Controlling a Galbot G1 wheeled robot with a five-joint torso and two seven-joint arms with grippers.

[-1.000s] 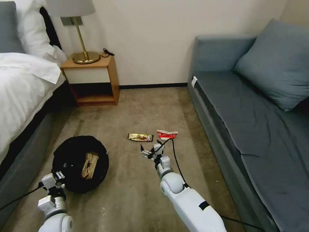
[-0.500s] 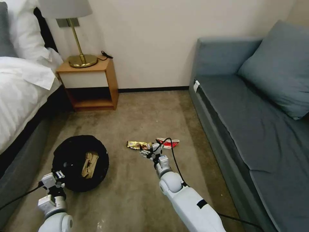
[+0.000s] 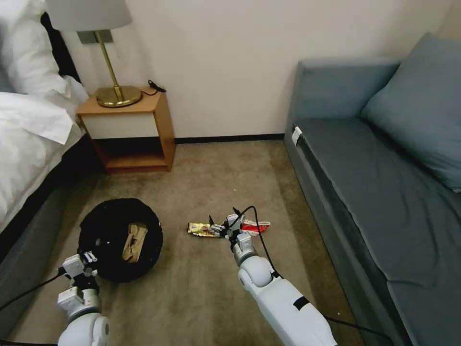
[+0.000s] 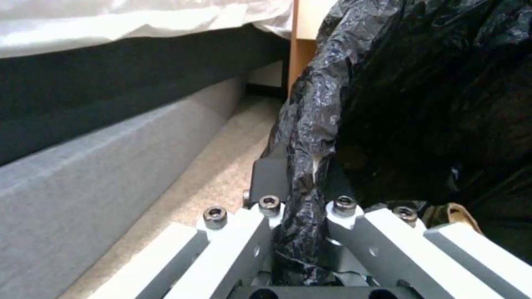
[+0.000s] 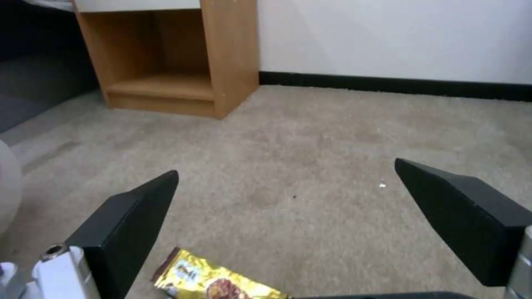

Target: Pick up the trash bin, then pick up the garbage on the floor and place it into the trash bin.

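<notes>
A: Head view first. What is the left claw doing?

B: It is pinching the near rim of the bin, which is held up off the carpet just ahead of it. Crumpled tan paper is lying inside the black bag.

A: And the right claw?

B: It is reaching forward low over the carpet with its fingers spread. The gold wrapper is lying right at its left finger, and the red carton is lying just to its right, partly behind the claw and its cable. The bin is well off to that claw's left.

A: Left wrist view?

B: The left claw is pressing together on a fold of the bin's crinkly black bag at the rim. The bed is running along the left side, beside the carpet.

A: Right wrist view?

B: The right claw is standing wide open, with its two black fingers well apart. The wrapper is lying on the carpet close under the claw, nearer one finger than the other. A wooden nightstand is standing well beyond it by the wall.
</notes>
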